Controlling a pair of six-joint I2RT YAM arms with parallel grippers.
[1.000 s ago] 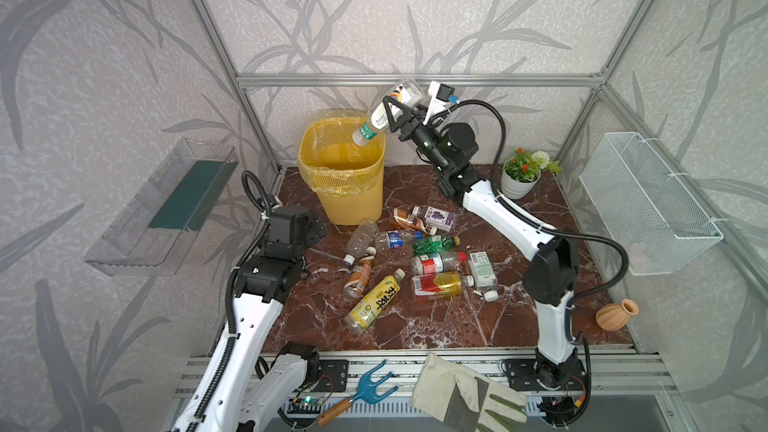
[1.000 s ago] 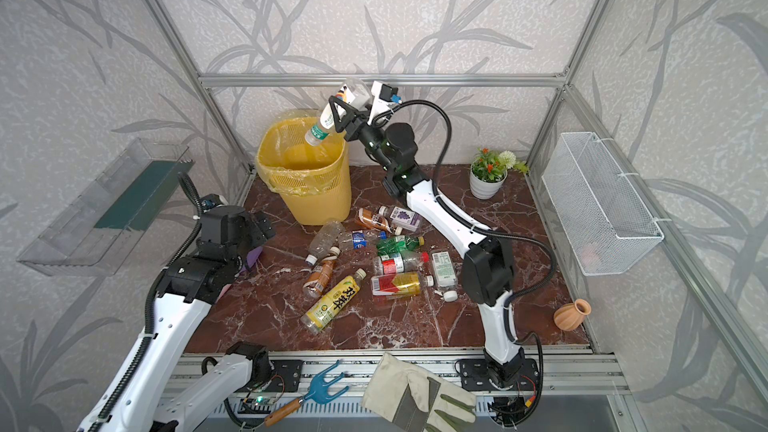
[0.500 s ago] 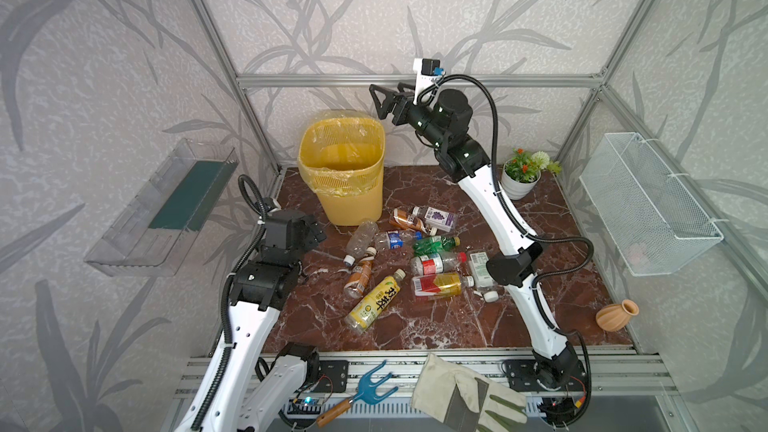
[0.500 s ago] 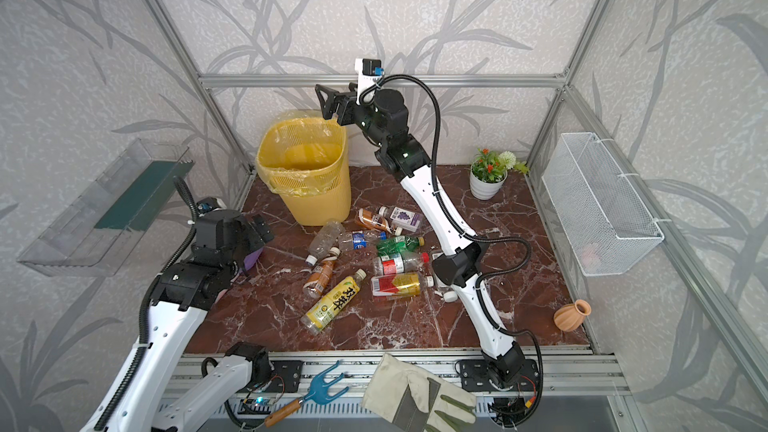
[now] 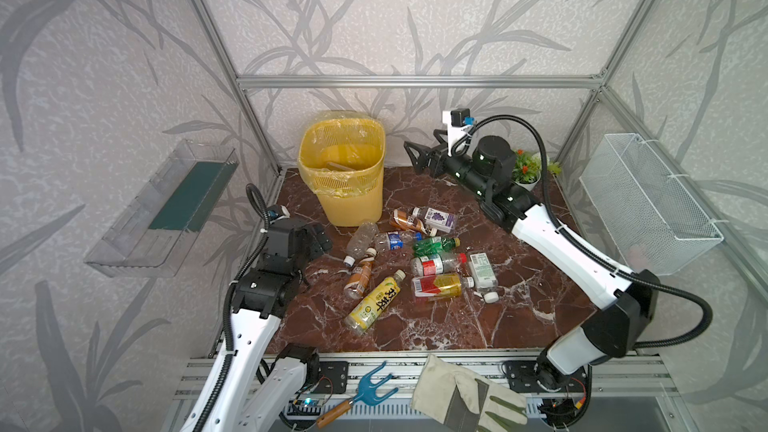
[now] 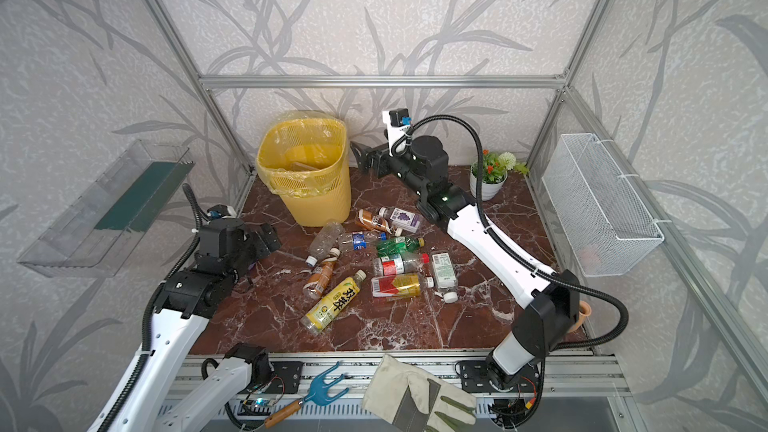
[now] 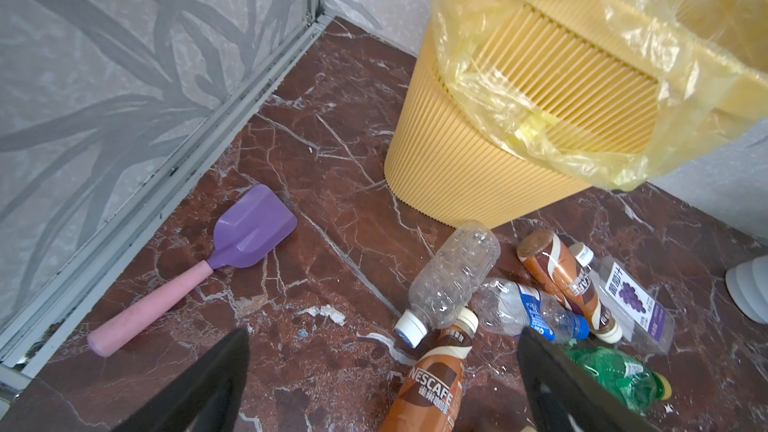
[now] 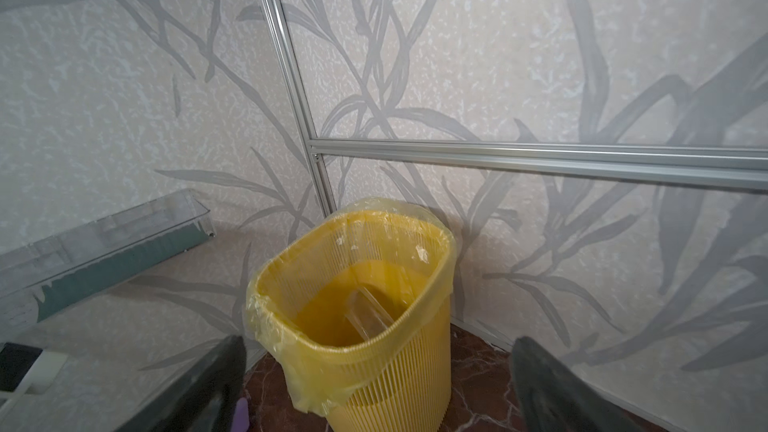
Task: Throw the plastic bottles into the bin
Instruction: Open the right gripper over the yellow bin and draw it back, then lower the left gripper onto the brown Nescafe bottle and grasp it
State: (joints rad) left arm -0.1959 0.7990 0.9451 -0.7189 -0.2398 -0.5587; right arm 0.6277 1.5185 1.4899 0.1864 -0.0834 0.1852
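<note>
Right hand [image 5: 414, 157] hangs wide open and empty, just right of the yellow bin [image 5: 349, 201], far left. A clear bottle [image 8: 368, 313] leans inside it. Left hand [image 5: 320, 238] gapes too, holding nothing. Remaining plastic bottles [image 5: 432, 263] lie flat mid-worktop [image 5: 519, 309]. The yellow-labelled bottle [image 5: 376, 301] points its cap far-right.

Yellow bin [image 5: 353, 205], purple spatula [image 7: 253, 230], red-brown marbled table [image 5: 457, 326], grey leaf-patterned walls [image 5: 415, 14]
</note>
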